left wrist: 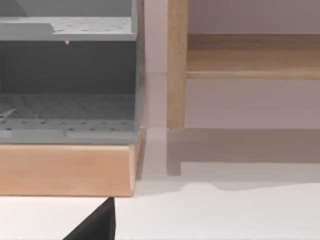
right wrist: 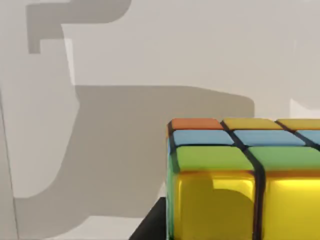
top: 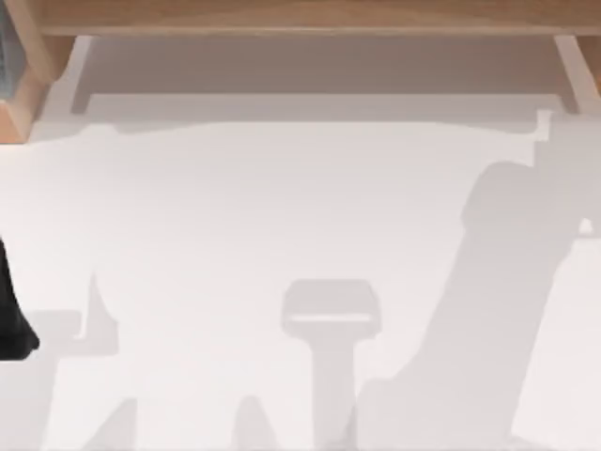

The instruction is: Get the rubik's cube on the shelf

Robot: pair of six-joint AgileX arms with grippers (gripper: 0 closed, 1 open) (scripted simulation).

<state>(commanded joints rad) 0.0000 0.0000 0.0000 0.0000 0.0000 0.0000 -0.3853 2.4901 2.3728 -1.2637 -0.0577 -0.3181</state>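
The rubik's cube, with yellow, green, blue and orange stickers between dark lines, sits very close in the right wrist view, above the white tabletop. My right gripper is shut on it, and one dark finger shows beside the cube's green side. The shelf is a long light-brown board along the far edge of the top view. Its board and one upright support face the left wrist camera. My left arm is parked at the table's left edge, a dark part of its gripper showing.
A grey perforated rack on a wooden base stands at the far left, beside the shelf's support. The arms cast broad shadows over the white table.
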